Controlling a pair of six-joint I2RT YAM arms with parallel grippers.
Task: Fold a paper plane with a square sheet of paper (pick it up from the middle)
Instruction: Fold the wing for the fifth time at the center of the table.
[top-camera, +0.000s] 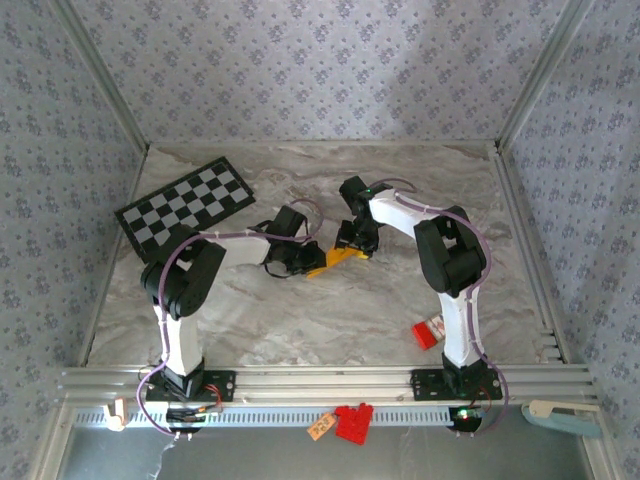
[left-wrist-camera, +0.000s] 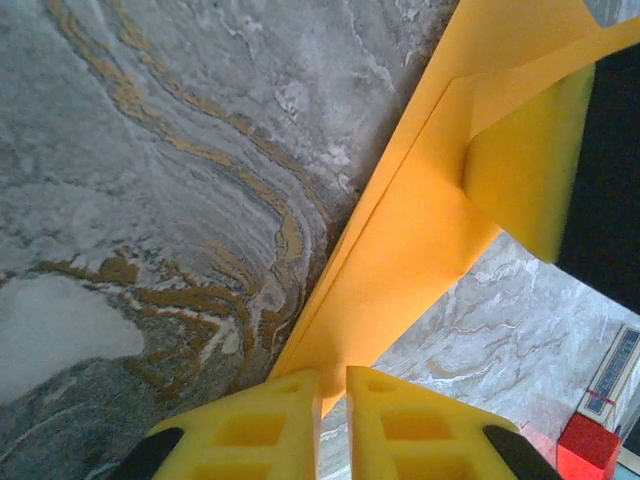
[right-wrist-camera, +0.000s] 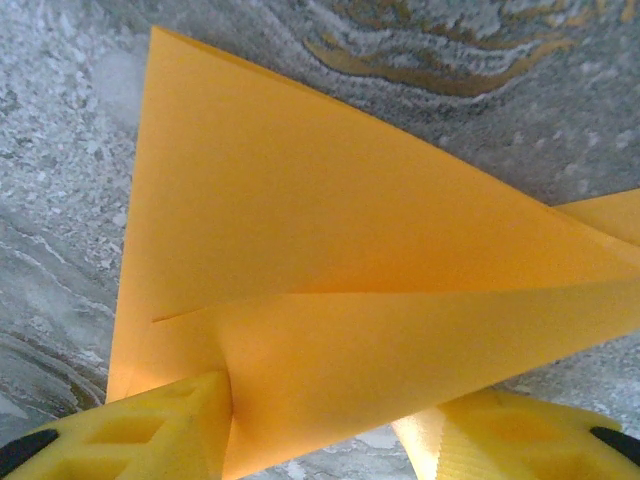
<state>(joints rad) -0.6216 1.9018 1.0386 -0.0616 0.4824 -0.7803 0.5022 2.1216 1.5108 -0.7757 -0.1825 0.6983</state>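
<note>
Left wrist view: we are pinching the near tip of the paper (left-wrist-camera: 400, 260) with our left gripper (left-wrist-camera: 333, 390). Its jaws are standing all but closed, with the paper's edge running into the sliver of gap between them. From there the paper is stretching away over the table (left-wrist-camera: 150, 200), folded and layered. Its far end is lying against one pad (left-wrist-camera: 520, 170) of our right gripper (right-wrist-camera: 320, 410).

In the right wrist view we are seeing that gripper's jaws standing about half open, well apart. The folded paper is spreading across the space between them and touching one finger. We are judging that this gripper is bracing the paper rather than clamping it.

From the top view, the paper is lying near the middle of the table, well away from every edge. Its long axis is running from the left gripper to the right gripper, with the left end a little closer to the near edge. Each gripper is sitting at its own end, so neither arm is nearer. We are judging that the coming fold is turning on this line, with the left pinch anchoring one end while the right jaws are free to close on the other.
</note>
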